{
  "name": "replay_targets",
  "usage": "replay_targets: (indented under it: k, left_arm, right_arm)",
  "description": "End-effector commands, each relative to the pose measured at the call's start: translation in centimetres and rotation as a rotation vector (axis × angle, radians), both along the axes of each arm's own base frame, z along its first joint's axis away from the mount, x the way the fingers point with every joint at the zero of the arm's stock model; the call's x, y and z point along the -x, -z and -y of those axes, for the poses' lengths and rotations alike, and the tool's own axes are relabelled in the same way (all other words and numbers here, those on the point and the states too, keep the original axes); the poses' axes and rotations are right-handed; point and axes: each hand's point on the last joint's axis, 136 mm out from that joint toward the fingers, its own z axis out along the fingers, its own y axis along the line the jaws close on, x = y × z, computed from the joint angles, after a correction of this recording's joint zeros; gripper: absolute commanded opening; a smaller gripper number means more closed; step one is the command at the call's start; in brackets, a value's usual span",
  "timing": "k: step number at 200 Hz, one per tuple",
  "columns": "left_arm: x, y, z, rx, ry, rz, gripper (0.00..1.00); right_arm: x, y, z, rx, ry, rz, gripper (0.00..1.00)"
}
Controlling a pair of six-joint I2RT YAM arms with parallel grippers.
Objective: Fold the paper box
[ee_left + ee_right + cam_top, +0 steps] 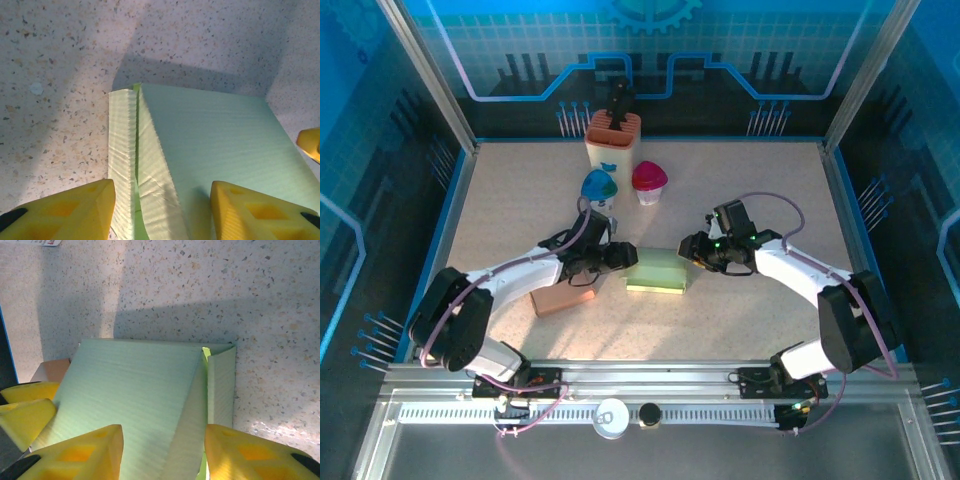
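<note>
Lying flat near the middle of the tabletop (770,200), between the two arms: pale green paper box (657,271), top panel sloping, narrow end flap folded up at each short side.

Positioned at the box's left end: left gripper (620,257), jaws partway apart, yellow fingers (65,210) astride the flap, one just beside the flap's outer edge, the other over the top panel.

Positioned at the opposite end: right gripper (697,250), jaws likewise partway apart, fingers (75,452) astride that end's flap.

Cannot tell whether any pad presses the card.

Just beside the paper box, under the left arm: pinkish-brown box (563,297).

Well apart, toward the rear: orange container (613,140), blue cup (599,186), pink cup (649,178).
</note>
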Motion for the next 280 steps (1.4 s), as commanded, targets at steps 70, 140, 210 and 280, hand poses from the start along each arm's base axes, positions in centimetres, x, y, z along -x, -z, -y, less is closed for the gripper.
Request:
replay_targets:
  k: [70,140,210,280]
  left_arm:
    - [1.0,3.9,0.4,-0.008,0.039,-0.041,0.54]
    - [1.4,4.4,0.9,0.011,0.050,-0.042,0.46]
    - [1.5,3.9,0.7,0.015,0.049,-0.015,0.42]
    - [1.2,2.4,0.4,0.094,0.051,0.030,0.34]
  right_arm:
    - [2.7,1.9,-0.7,-0.013,-0.116,-0.039,0.57]
    - [3.3,4.4,-1.3,-0.024,-0.150,-0.090,0.44]
    - [2.7,5.6,-0.4,0.025,-0.138,-0.105,0.30]
    - [1.7,4.3,-0.2,-0.103,-0.158,-0.048,0.58]
